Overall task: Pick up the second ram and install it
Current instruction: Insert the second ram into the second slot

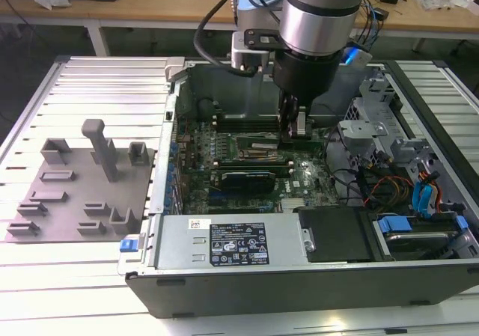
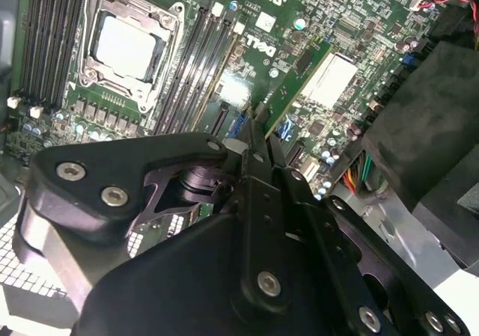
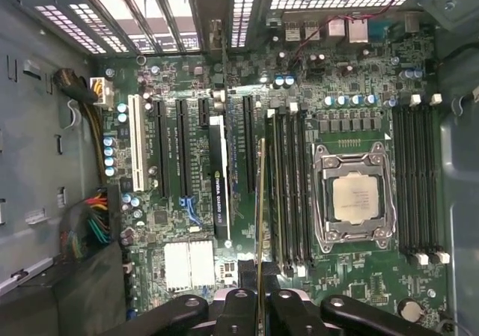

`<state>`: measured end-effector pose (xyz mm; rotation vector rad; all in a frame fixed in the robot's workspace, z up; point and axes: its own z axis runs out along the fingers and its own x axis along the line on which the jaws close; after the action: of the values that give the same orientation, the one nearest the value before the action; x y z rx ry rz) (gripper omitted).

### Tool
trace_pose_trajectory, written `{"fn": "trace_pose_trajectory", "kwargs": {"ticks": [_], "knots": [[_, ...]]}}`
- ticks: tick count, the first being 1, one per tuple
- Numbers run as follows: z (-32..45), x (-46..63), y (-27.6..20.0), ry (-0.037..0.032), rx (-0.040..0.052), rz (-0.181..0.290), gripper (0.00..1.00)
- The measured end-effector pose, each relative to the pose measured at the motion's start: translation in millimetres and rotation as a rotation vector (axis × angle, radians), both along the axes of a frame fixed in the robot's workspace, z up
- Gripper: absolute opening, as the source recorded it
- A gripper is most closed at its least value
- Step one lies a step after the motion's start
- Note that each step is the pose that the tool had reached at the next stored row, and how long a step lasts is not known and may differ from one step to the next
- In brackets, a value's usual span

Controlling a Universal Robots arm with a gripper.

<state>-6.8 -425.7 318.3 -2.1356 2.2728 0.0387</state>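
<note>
The arm is down inside the open computer case (image 1: 299, 276), which lies on its side on a slatted desk (image 1: 90, 81), and it's tight in there. To the exterior view's right sit drive bays (image 1: 374, 119) and a tangle of cables (image 1: 389, 186); along the near edge runs the power supply (image 1: 224, 242), with a black box (image 1: 337, 235) beside it. Out on the desk, to the exterior view's left and right beside the case, sits a grey fixture tray (image 1: 75, 194) with upright posts.

On the motherboard (image 3: 352, 104) the CPU socket (image 3: 355, 197) sits open with banks of memory slots (image 3: 288, 186) on either side. Long black expansion slots (image 3: 161, 149) run parallel further off, and a graphics card (image 3: 218, 179) stands in one of them. The room to move is the narrow strip between that card and the nearest memory slots.

The gripper (image 3: 259, 298) has its fingers (image 2: 258, 138) clenched on the second ram (image 3: 260, 201). In the first wrist view it shows edge-on as a thin line running just beside the nearest memory slot, parallel to it. In the second wrist view it's a long green board with a dark chip, reaching out from the fingertips over the motherboard. Whether it touches the slot can't be told
</note>
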Motion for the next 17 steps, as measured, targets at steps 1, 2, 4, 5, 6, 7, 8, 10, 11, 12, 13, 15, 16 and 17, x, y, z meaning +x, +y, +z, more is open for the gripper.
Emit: {"fn": "trace_pose_trajectory", "kwargs": {"ticks": [1, 2, 4, 5, 6, 7, 8, 10, 11, 12, 13, 15, 16, 17], "knots": [[-1.0, 0.0, 0.0, 0.0, 0.0, 0.0, 0.11], [-2.1, 0.0, 0.0, 0.0, 0.0, 0.0, 0.11], [-4.0, -0.4, 2.0, 0.0, 0.0, 0.0, 0.11], [-4.6, -1.0, 4.3, -0.0001, 0.0001, 0.0, 0.11], [-5.0, -1.8, 7.5, 0.0, -0.0001, 0.0, 0.11], [-5.6, -2.0, 10.6, 0.0, 0.0, 0.0, 0.11], [-5.9, -2.0, 12.4, 0.0, 0.0, 0.0, 0.11], [-6.7, -2.0, 15.5, 0.0, 0.0001, 0.0, 0.11], [-7.0, -2.0, 16.8, 0.0, 0.0, 0.0, 0.11], [-7.4, -2.0, 18.3, 0.0, -0.0001, 0.0, 0.11], [-8.3, -2.3, 19.0, 0.0, 0.0001, 0.001, 0.11], [-10.6, -3.3, 21.8, -0.0001, 0.0001, 0.008, 0.11], [-11.0, -3.4, 22.4, 0.0, 0.0001, 0.011, 0.11], [-11.3, -3.5, 23.3, 0.0, -0.0001, 0.015, 0.11]]}}
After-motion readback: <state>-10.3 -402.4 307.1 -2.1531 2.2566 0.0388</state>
